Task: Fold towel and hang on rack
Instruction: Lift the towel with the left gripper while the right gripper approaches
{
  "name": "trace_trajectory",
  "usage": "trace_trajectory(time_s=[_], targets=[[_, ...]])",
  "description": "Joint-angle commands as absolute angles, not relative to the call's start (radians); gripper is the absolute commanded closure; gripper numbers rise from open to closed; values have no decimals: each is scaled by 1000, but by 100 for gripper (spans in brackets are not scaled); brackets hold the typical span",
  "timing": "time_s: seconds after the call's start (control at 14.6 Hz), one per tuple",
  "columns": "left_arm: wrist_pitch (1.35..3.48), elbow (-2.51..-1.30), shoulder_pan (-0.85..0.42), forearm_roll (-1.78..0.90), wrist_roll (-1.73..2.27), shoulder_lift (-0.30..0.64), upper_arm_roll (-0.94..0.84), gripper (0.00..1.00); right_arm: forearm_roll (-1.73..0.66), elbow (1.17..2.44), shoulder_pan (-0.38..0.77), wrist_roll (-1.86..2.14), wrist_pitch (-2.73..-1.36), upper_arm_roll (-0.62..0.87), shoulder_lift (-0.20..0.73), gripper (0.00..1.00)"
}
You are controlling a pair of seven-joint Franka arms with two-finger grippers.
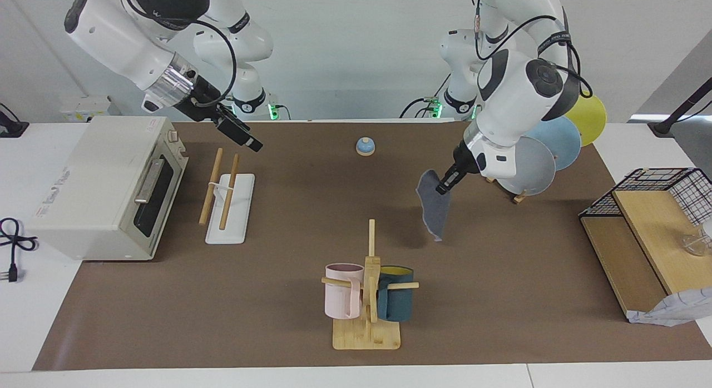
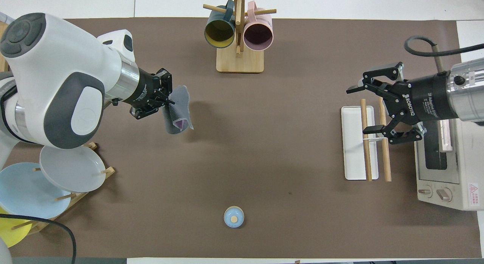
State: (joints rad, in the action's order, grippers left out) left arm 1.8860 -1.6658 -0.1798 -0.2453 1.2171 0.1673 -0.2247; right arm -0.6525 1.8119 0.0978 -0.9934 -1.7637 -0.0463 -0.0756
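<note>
Since the towel (image 1: 434, 205) hangs folded in the air from the left gripper (image 1: 443, 188), whose jaws are shut tight on its top edge, I think it should be carried slowly and kept high. The rack (image 1: 228, 202) sits on the surface at the right arm's end, under the right gripper (image 2: 372, 109), whose jaws are wide open and hold nothing.

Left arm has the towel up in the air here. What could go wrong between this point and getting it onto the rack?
1. The left gripper pinches the towel by one edge; it hangs loosely doubled, so the fold may open in transit.
2. The rack is at the right arm's end of the table, a long carry or a handover during which the towel could slip.
3. The open right gripper hovers over the rack's rods and may obstruct the drape.
</note>
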Motion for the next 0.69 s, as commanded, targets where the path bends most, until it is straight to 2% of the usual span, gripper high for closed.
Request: trace_trajectory(time_s=[0.0,0.14,0.41,0.62], targets=[[1879,-1645,-181,-264,1490,146,-264,100,-739,1960,167,-1093,-1944,-44,-147,0],[1911,-1638,-181,-308,1653,143,-281,100,-787,2034,253,-1129,-2086,-44,-155,0],[2034,-1646,-183,-334,2004,97,-365,100,-834,2026,425,-1213,-2268,-44,-60,0],[2106,-1673,-210,-334,2158,84,-390,100,-859,2026,440,-1270,-2272,-44,-43,0]])
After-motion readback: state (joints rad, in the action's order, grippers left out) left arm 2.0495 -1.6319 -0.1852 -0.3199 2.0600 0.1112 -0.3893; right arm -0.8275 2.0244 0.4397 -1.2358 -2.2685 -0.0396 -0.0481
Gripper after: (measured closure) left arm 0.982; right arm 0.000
